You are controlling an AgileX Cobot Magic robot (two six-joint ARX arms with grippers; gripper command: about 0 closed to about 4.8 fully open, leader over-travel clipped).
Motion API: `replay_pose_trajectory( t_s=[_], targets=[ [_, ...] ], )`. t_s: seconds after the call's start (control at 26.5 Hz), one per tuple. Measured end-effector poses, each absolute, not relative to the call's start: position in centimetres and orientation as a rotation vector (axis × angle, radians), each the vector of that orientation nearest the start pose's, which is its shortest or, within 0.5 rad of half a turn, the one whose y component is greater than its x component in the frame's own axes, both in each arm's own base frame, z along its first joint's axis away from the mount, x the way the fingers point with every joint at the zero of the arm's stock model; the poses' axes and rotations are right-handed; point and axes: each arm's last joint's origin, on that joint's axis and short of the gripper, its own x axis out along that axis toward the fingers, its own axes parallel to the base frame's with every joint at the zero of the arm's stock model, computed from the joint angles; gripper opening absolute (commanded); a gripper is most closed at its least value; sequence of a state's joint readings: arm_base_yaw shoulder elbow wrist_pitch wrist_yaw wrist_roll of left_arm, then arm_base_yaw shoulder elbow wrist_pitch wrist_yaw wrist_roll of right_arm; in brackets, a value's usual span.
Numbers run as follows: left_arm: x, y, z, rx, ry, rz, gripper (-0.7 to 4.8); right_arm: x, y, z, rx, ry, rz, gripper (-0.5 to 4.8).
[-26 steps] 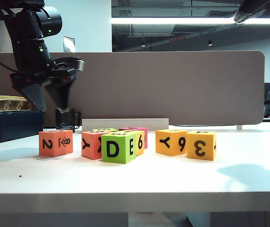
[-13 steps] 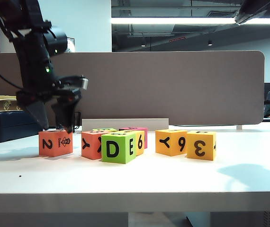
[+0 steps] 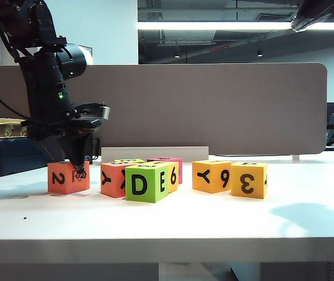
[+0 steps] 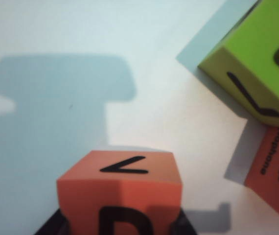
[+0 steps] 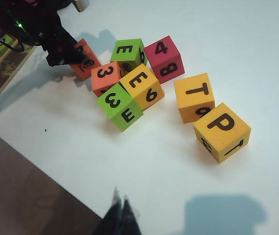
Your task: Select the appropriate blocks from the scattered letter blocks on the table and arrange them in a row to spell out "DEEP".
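At the far left of the exterior view the left pincer [image 3: 67,157] is down over the red-orange block with the 2 [image 3: 68,177], one dark finger on each side of it; whether they already press the foam I cannot tell. The left wrist view shows that block [image 4: 121,192] between the finger tips on the white bench [image 3: 214,216]. Just to its right stands a second red-orange block [image 3: 113,178], then the lime-green block with D and E [image 3: 147,182], a yellow block [image 3: 173,175] and a pink block [image 3: 170,163] behind. Further right sit the amber block with Y and 6 [image 3: 212,175] and the amber block with 3 [image 3: 249,180]. The right pincer [image 5: 120,213] hangs above the bench's near edge, fingers narrowed together, holding nothing.
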State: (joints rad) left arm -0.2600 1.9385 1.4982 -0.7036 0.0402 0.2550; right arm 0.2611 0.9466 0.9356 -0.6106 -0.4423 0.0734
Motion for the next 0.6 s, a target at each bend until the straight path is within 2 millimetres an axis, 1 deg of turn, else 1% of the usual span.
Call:
replay_pose_trajectory(
  t_s=[0.15,0.3,0.38,0.45,0.6],
  targets=[
    [38.5,-10.3,21.3,0.349,1.13,-0.411,1.38,17.8,6.0,32.0,0.125,0.657,0.657,-0.06],
    [37.5,-10.1,21.9,0.334,1.191,-0.403,1.38,17.8,6.0,32.0,0.125,0.657,0.657,-0.06],
    [36.9,-9.9,23.1,0.313,1.188,-0.388,1.38,17.8,6.0,32.0,0.125,0.657,0.657,-0.05],
    [36.1,-9.8,24.7,0.252,1.17,-0.377,1.38,17.8,6.0,32.0,0.125,0.657,0.656,-0.06],
    [34.9,-9.8,26.2,0.103,1.191,-0.402,1.38,17.8,6.0,32.0,0.125,0.657,0.657,-0.06]
  ],
)
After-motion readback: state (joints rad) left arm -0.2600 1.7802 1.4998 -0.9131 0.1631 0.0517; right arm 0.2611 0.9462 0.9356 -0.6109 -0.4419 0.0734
